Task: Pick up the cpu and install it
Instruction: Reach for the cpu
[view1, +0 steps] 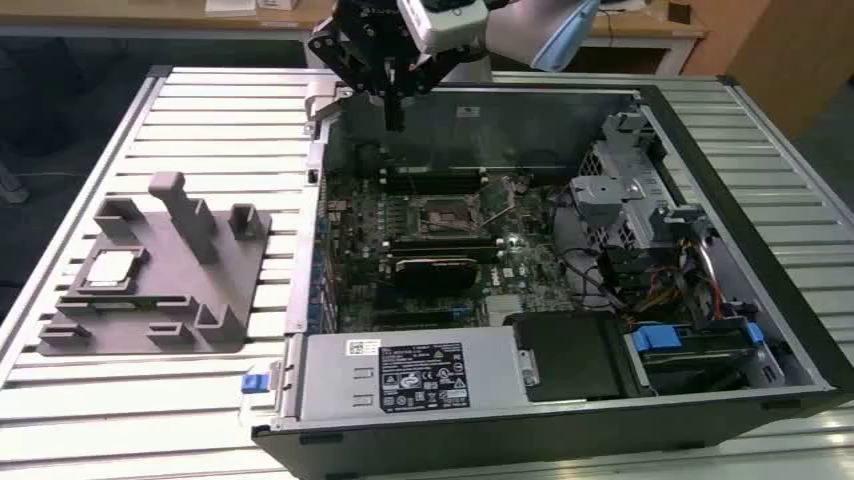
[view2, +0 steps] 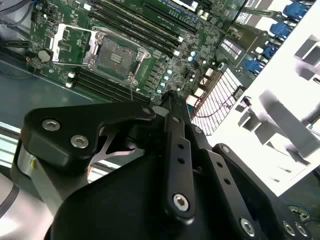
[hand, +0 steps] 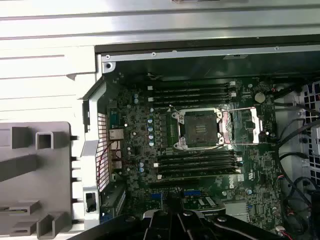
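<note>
Bench (view1: 200, 110): slatted pale metal top carrying everything below.
Tray (view1: 167, 300): grey plastic with upright blocks, flat on the bench at the exterior view's left, just beside the case.
Cpu (view1: 110, 270): small silver square lying flat in a seat on the tray's left part, touched by nothing and well apart from the hand.
Hand (view1: 392, 125): black fingers together and pointing down, gripping nothing. It hangs over the far left corner of the case in the exterior view. In both wrist views (view2: 167, 96) (hand: 172, 216) the joined tips show above the board.
Case (view1: 534, 130): open computer box lying on its side, filling the middle and right of the bench.
Board (view1: 360, 260): green, flat on the case floor.
Socket (view1: 447, 215): square metal frame mid-board, its cover swung open beside it in the first wrist view (hand: 197, 131).
Memory sticks (view1: 430, 183): long black rows on either side of the socket.
Power supply (view1: 400, 375): silver box at the near end of the case.
Drive cage (view1: 627, 190): grey metal at the case's right, with cables next to it.
</note>
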